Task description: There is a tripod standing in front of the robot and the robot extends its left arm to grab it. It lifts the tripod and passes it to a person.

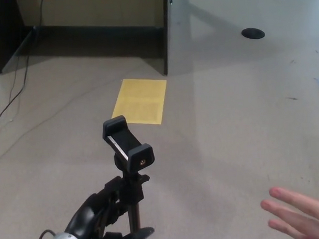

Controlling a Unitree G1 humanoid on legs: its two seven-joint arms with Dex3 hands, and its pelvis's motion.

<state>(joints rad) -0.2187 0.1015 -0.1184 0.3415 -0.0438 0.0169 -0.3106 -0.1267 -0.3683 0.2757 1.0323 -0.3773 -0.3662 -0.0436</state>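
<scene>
At far left we see a dark cabinet side (4,30) and a thin cable (14,93) trailing across the floor. Lower left, the robot's left hand (97,216), matte black with a silvery wrist, reaches the tripod (132,199) just below its head; thick fingers (112,192) lie against the slim dark pole and another curls at its base, so the hand appears to wrap the pole, though we cannot tell how firm the grasp is. The tripod stands upright in the lower centre, topped by a tilted, rectangular black phone clamp (128,143) with a pale inner strip and a small screw. Behind it a flat yellow sheet (140,101) lies on the floor (228,127), a smooth, grey, faintly speckled surface. A dark vertical panel edge (166,32) rises beyond, before a beige wall. A round black disc (253,34) sits at upper right. At lower right a person's hand (299,211) enters, fingers extended, well apart from the tripod.
</scene>
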